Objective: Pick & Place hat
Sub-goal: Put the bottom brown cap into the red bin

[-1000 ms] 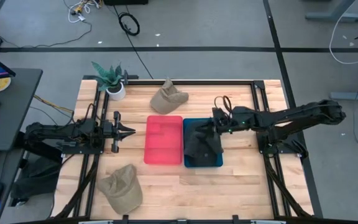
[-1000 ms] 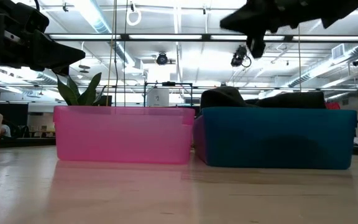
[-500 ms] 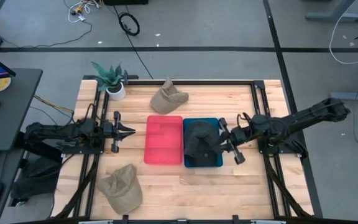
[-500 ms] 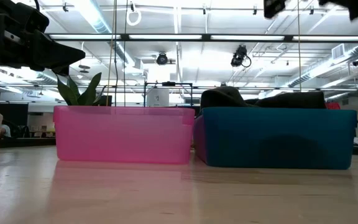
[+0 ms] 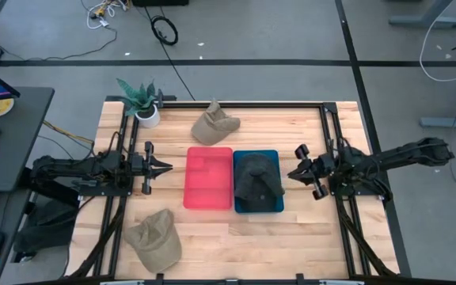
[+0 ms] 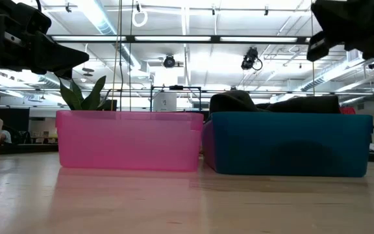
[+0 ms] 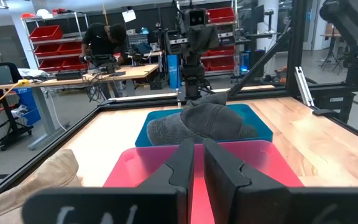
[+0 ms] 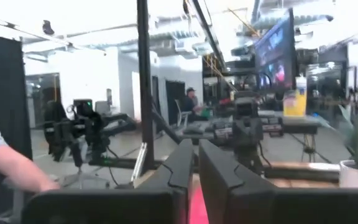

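Note:
A dark grey hat (image 5: 256, 179) lies in the blue bin (image 5: 257, 210), its crown above the rim in the low view (image 6: 239, 101) and in the left wrist view (image 7: 204, 121). My right gripper (image 5: 291, 173) is shut and empty, in the air to the right of the blue bin, pointing at it; it shows in the low view (image 6: 313, 51) at the top right. My left gripper (image 5: 167, 167) is shut and empty, to the left of the pink bin (image 5: 207, 178), above the table.
A tan hat (image 5: 214, 125) lies behind the pink bin and another tan hat (image 5: 155, 237) at the near left. A potted plant (image 5: 141, 101) stands at the far left corner. Bare wood lies at the near right of the table.
My right gripper has drawn back from over the dark hat in the blue bin toward the table's right edge. The hat has stayed in the bin.

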{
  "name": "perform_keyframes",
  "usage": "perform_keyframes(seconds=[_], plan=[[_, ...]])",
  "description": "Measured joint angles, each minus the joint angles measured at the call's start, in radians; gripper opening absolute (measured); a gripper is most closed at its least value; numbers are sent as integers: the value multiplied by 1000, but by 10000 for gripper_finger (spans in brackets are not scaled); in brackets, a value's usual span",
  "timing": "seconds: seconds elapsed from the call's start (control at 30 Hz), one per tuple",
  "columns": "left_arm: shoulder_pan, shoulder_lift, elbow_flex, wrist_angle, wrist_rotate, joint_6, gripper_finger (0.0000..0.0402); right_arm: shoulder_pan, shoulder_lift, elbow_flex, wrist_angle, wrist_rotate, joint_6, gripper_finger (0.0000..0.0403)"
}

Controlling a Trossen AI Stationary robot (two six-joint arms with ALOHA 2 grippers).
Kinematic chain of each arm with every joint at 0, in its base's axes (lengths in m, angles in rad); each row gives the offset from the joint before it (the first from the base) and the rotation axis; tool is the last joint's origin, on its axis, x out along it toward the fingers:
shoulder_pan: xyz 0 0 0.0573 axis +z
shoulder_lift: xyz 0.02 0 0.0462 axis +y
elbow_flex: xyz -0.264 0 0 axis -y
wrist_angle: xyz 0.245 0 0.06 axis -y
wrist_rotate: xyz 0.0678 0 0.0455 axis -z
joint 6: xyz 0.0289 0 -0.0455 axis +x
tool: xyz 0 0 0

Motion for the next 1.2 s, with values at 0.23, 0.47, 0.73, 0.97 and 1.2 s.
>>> perform_keyframes(seconds=[0.23,0.47,0.73,0.97,1.2], plan=[[0,0,0,0,0,0,39,-5,-152,7,-166,-9,-14,31],[0,0,0,0,0,0,39,-33,-341,7,-387,-12,-16,31],[0,0,0,0,0,0,39,-73,-554,7,-658,-9,-19,31],[0,0,0,0,0,0,39,-94,-666,7,-864,29,-3,31],[0,0,0,0,0,0,39,-95,-668,7,-935,115,-3,31]])
